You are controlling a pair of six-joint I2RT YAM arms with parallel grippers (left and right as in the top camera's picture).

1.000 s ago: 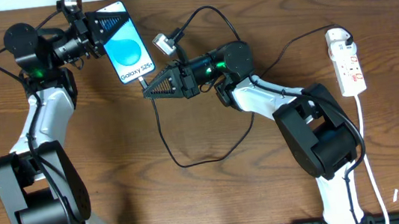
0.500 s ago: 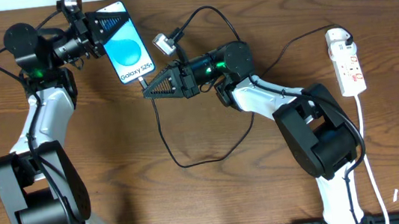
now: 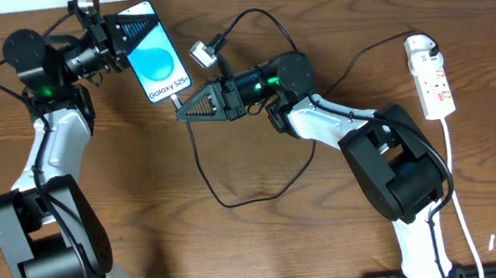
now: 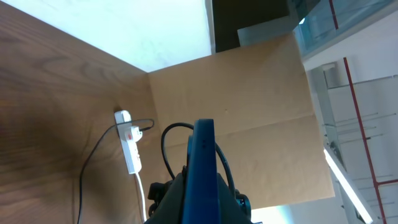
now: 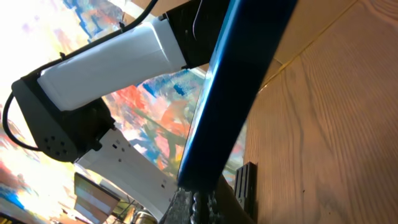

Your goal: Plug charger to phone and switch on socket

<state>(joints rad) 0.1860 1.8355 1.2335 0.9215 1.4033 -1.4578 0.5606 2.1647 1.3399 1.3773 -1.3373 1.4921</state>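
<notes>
- The phone [image 3: 161,63] is at the far side of the wooden table [image 3: 270,249], left of centre, with its blue screen and "Galaxy S25+" text facing the overhead camera.
- The left gripper [image 3: 128,29] is clenched on the phone's far end; its wrist view shows the phone [image 4: 202,171] edge-on between the fingers.
- The right gripper [image 3: 181,111] is closed tight, its tips right at the phone's near end (whether the plug tip is in the port cannot be told).
- In the right wrist view the phone's dark blue edge [image 5: 233,87] runs down to the fingers, where a small ribbed black piece is pinched.
- The charger [image 3: 211,188] leaves the right gripper as a thin black cable and loops across the table's middle towards the right arm.
- The socket [image 3: 434,80] lies at the table's right edge, well apart from the phone, with a black plug [image 3: 431,44] at its far end and a white cord [image 3: 453,167] running towards the near edge.
</notes>
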